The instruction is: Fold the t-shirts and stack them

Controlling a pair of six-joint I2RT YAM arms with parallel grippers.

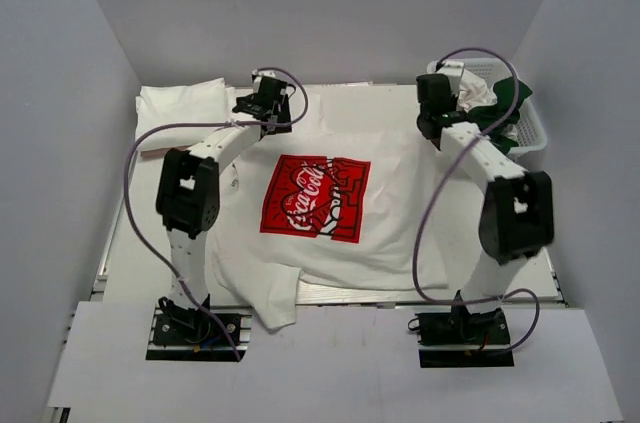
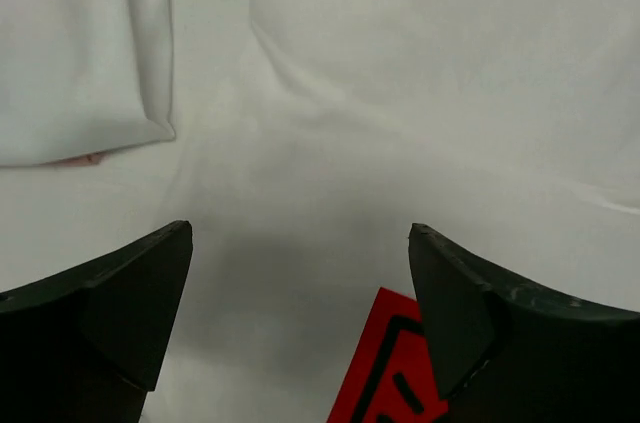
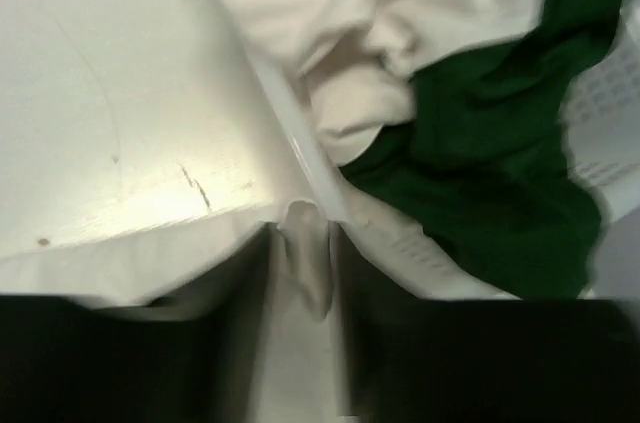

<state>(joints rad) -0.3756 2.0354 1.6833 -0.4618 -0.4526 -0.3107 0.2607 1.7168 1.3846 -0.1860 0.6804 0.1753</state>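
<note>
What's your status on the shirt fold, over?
Left gripper open over the Coca-Cola t-shirt. Right gripper nearly closed, white cloth fold between its jaws, grip unclear. T-shirt spread out, not yet folded. Basket close beside right gripper.

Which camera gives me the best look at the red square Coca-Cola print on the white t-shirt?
Top external: the whole red square Coca-Cola print lies flat and unobstructed there. Left wrist catches only one red corner; right wrist shows none of it.
</note>
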